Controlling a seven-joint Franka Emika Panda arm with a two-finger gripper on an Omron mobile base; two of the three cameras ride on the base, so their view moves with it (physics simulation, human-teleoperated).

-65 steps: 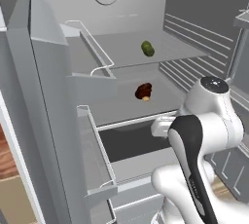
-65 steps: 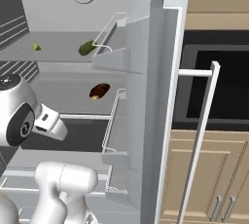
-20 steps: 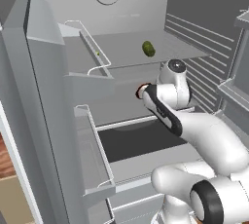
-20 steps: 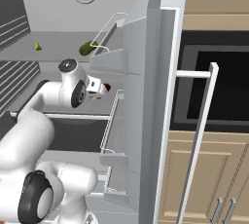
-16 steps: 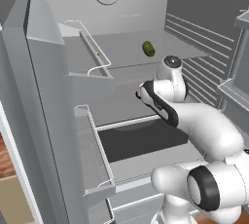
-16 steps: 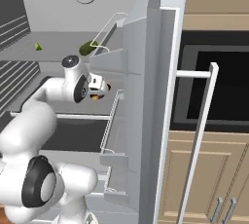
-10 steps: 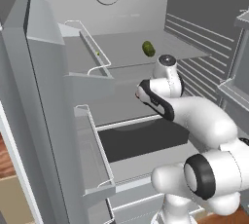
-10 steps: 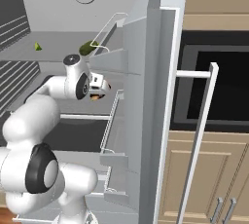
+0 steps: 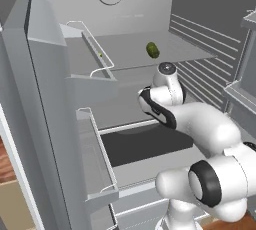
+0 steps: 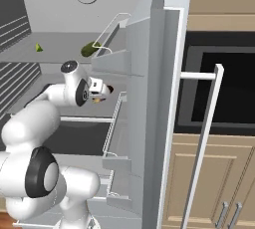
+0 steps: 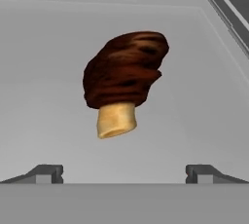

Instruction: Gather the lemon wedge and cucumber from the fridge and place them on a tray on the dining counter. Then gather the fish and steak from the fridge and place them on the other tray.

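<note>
Fridge (image 9: 45, 104) open. Upper shelf: cucumber (image 9: 152, 50) near the middle, lemon wedge (image 10: 38, 48) far left. Middle shelf: steak (image 11: 124, 79), brown w/ pale bone end, lying free just ahead of the end effector (image 11: 124, 172), fingers spread wide, holding nothing. Oven (image 10: 221, 86) to the right.

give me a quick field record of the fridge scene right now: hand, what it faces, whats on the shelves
hand: open, empty, level with the middle shelf of the fridge
faces: steak, a dark reddish-brown slab with a pale stub, centred ahead, not touched
upper shelf: cucumber, lemon wedge
fridge door: open
</note>
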